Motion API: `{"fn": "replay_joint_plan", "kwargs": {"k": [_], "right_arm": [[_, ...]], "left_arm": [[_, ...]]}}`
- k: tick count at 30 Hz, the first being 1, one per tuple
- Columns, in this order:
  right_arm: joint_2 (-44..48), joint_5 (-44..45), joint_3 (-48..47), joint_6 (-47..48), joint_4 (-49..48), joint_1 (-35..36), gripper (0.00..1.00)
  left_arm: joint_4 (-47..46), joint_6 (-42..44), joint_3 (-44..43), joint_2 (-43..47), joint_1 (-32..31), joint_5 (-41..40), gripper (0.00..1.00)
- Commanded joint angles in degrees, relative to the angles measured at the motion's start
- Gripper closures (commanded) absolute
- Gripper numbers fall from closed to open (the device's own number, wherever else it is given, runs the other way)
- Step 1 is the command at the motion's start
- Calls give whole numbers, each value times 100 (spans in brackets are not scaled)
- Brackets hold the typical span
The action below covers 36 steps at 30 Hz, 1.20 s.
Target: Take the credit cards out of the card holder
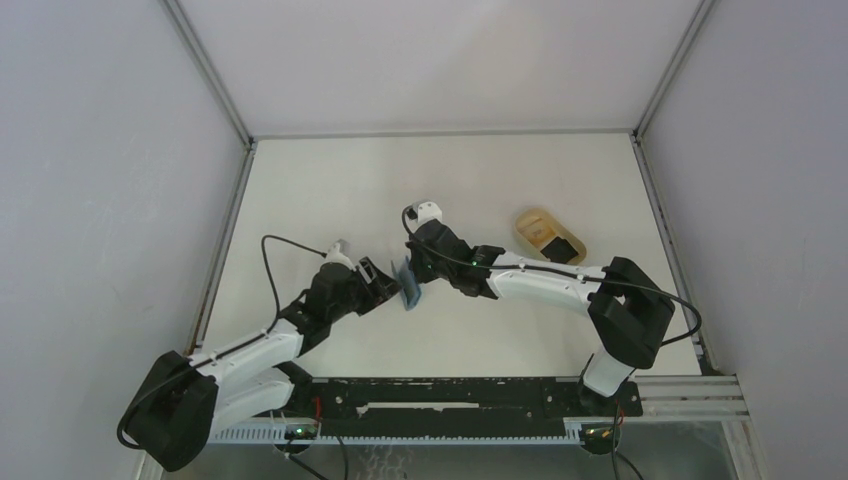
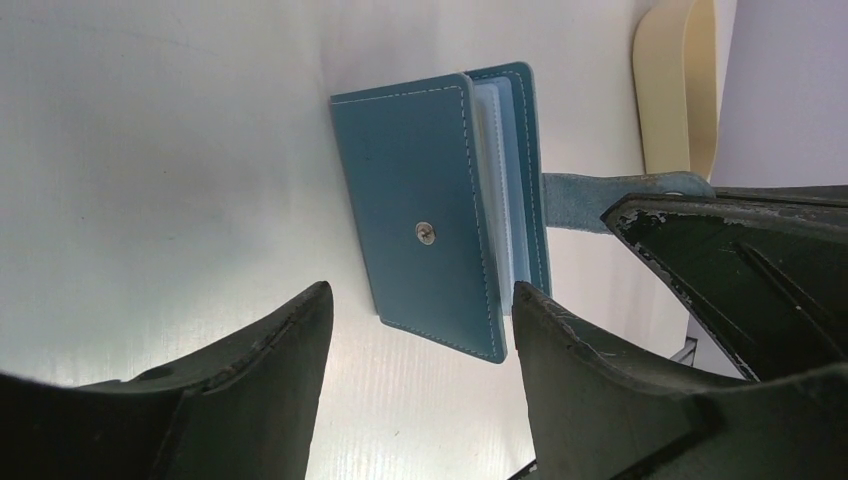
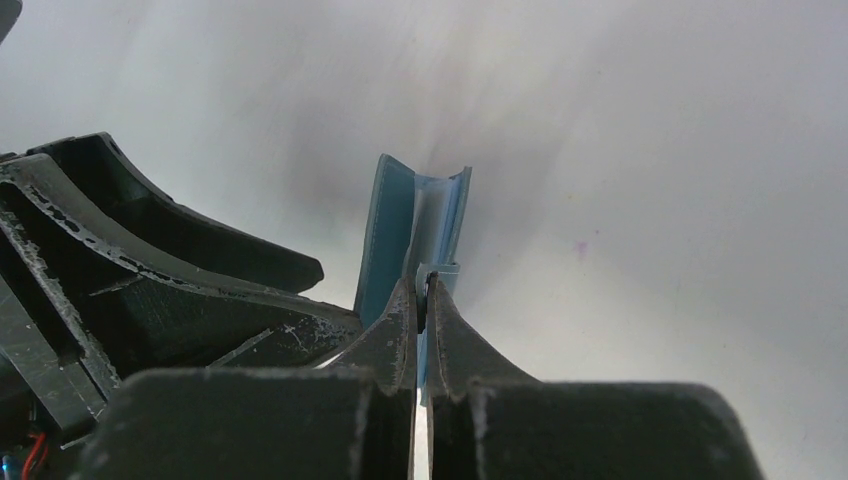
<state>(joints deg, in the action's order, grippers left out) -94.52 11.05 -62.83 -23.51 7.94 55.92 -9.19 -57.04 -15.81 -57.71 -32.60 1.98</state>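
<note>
Two pincers meet at the card holder (image 2: 420, 190): we see the right pincer (image 3: 422, 285) clamped on its snap tab (image 2: 575, 187), the left pincer (image 2: 422, 292) spread wide just before it.

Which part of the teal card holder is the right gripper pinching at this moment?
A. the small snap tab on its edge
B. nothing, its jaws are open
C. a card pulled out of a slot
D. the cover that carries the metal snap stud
A: the snap tab runs from the edge of the card holder straight between the shut fingers of the right gripper.
</note>
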Motion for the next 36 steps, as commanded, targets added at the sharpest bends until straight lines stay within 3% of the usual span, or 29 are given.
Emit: {"fn": "replay_joint_plan", "kwargs": {"k": [1,11,15,24,28,36], "right_arm": [[194,-14,3,-75,-127,42,100],[252,-11,-1,-53,-119,73,100],[270,3,-1,-57,-77,69,100],[341,60,1,3,-24,51,100],[371,89,-1,24,-4,44,100],[323,56,-1,-13,-12,33,100]], "left_arm": [[-223,-70,66,145,51,43,30],[-264,-36,79,-34,57,55,30],[-247,27,76,-172,52,41,35],[58,135,57,16,53,-129,64],[269,166,51,190,53,-303,95],[220,188,77,42,65,-341,100]]}}
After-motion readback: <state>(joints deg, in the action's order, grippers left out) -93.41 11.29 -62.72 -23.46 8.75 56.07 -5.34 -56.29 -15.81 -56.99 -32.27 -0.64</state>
